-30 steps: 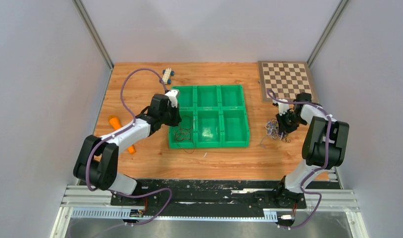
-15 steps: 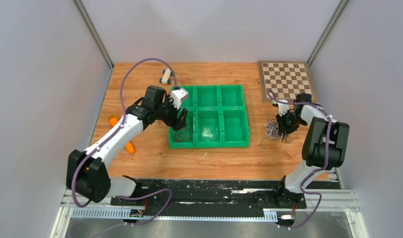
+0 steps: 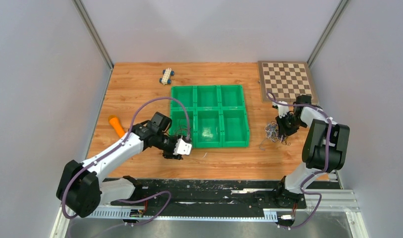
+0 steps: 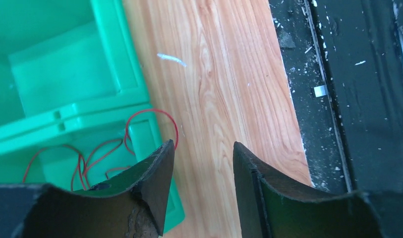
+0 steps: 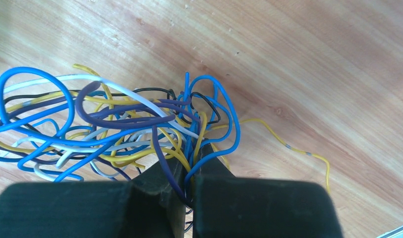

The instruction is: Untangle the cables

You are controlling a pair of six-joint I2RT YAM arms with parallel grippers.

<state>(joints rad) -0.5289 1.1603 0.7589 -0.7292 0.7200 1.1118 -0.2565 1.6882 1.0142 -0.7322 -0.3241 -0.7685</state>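
Progress: early. One thin red cable (image 4: 126,140) lies apart from the rest. It is looped in the near-left compartment of the green tray (image 3: 207,87), with one loop spilling over the near wall onto the wooden table (image 3: 140,84). I take it as the only strand separated. The other cables (image 5: 115,129) (blue, yellow, white, black, dark purple) sit in one knotted heap on the table, well apart from the tray on its right side and near the checkerboard (image 3: 285,79). Right gripper (image 5: 189,171): jaws pressed together on a few blue and purple strands at the edge of the heap. I cannot tell whether the heap is lifted at all. One yellow strand trails out sideways, free of the loops. Left gripper (image 4: 201,148): jaws apart, nothing between them, low over the table just beside the tray's near corner, with the red loop next to one finger. Remaining, by my judgement: nearly everything. Each colour has yet to be drawn out of the heap and laid apart.
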